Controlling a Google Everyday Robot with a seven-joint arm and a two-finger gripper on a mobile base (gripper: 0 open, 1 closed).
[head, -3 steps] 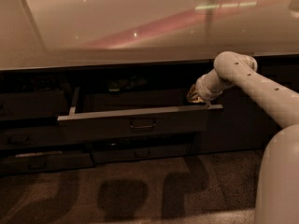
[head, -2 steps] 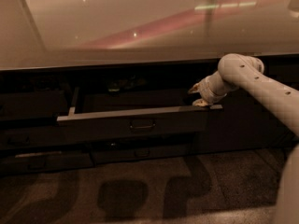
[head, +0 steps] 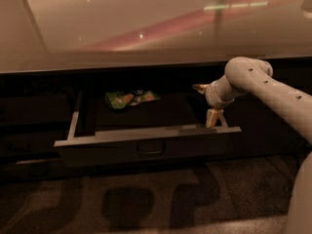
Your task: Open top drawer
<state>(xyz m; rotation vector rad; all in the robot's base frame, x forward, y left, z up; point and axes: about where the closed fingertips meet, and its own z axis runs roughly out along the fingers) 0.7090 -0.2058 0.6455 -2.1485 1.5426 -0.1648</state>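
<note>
Blurred shadows fall across the speckled floor (head: 146, 208) in the foreground. Above them the top drawer (head: 107, 152) stands pulled out from the dark cabinet, below the front edge of the tabletop (head: 58, 43) and roughly under its middle. The dark grey drawer front carries a small loop handle (head: 150, 149) at its centre. A pale rim (head: 146, 133) runs along its top, and pale sides lead back into the cabinet.

Inside the drawer, a crumpled green snack bag (head: 130, 98) lies on the dark bottom towards the back, left of centre.

At the drawer's right end the tool (head: 206, 104) hangs released, its two fingers splayed and gripping nothing. One finger (head: 213, 117) points down just behind the rim, beside the drawer's right side. Whether it touches the rim cannot be told. The other finger juts left over the back of the drawer.

The robot's pale arm (head: 273, 89) reaches in from the right, its elbow just under the tabletop's front edge near the right corner. Dark cabinet fronts (head: 34, 126) flank the drawer.

Beyond, the glossy tabletop stretches to its far edge, carrying a pink streak of reflected light (head: 195, 18).
</note>
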